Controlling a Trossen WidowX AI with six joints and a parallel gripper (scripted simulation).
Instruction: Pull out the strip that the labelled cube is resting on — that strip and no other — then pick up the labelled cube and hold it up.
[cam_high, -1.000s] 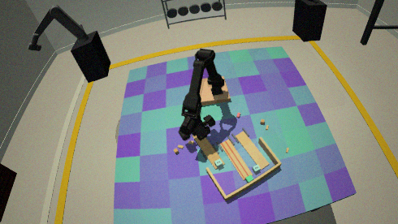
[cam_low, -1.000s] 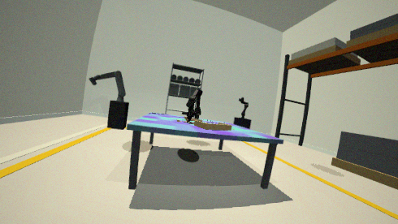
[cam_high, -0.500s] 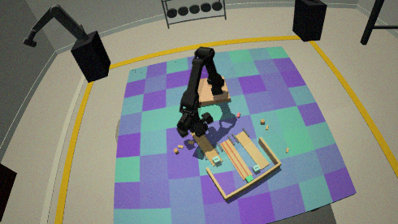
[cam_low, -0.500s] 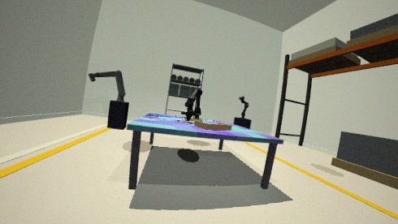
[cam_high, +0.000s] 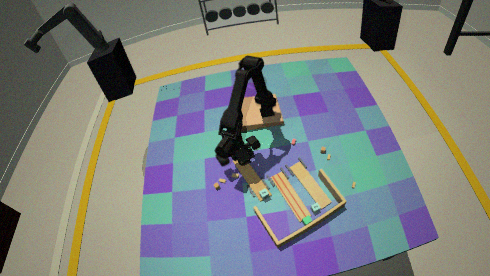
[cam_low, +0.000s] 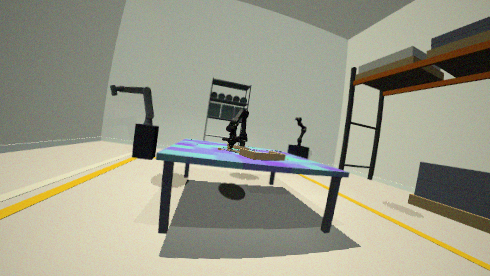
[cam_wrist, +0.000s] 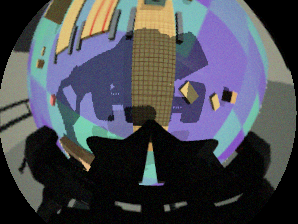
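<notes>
A tan strip with a fine grid (cam_high: 249, 172) (cam_wrist: 153, 70) stretches from under my gripper towards the wooden frame. A pale cube with a dark mark (cam_high: 264, 193) (cam_wrist: 154, 2) sits on its far part. My gripper (cam_high: 243, 161) (cam_wrist: 150, 121) is shut, its tips low over the strip's near end; contact is hard to tell. A red-striped strip (cam_high: 290, 196) (cam_wrist: 99, 21) lies beside it, with a green cube (cam_high: 307, 220) at its far end. A plain tan strip (cam_high: 311, 184) (cam_wrist: 70, 26) has another pale marked cube (cam_high: 315, 206) by its far end. The marks are unreadable.
A low three-sided wooden frame (cam_high: 310, 228) surrounds the strips' far ends. Short dark rails (cam_wrist: 131, 24) (cam_wrist: 179, 27) flank the grid strip. Small tan blocks (cam_high: 216, 186) (cam_wrist: 189, 93) lie beside it. A red block (cam_high: 293, 142) (cam_wrist: 53, 100) and several other small blocks (cam_high: 323, 150) lie on the other side.
</notes>
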